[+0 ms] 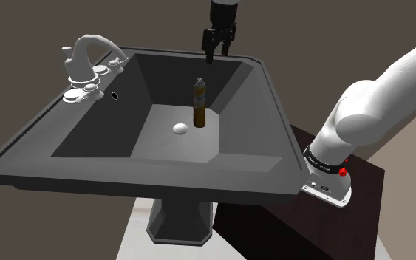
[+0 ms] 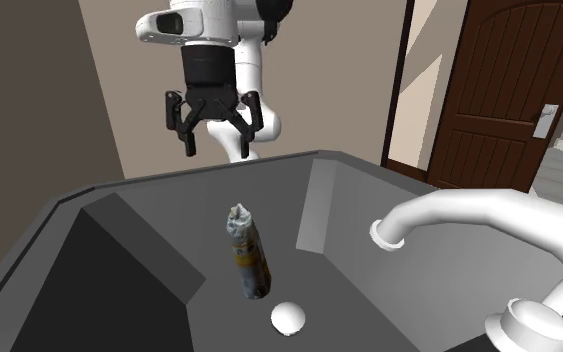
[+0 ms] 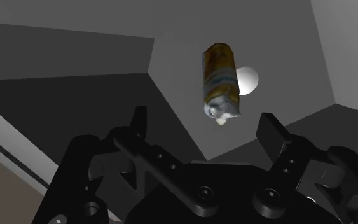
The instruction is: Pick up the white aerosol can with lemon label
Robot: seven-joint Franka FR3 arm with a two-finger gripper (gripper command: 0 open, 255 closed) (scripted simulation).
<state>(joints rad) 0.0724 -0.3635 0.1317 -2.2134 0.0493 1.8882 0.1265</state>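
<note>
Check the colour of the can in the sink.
The can is amber-yellow with a pale grey band and a whitish cap; clearest in the wrist view.

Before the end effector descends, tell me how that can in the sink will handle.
The can stands tall and narrow, so a sideways nudge would probably tip it. Its round body may slip if gripped off-centre, and once down it could roll across the sink floor.

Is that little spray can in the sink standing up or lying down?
Standing up: the can rests on its base on the sink floor, top end up, beside the white drain.
</note>
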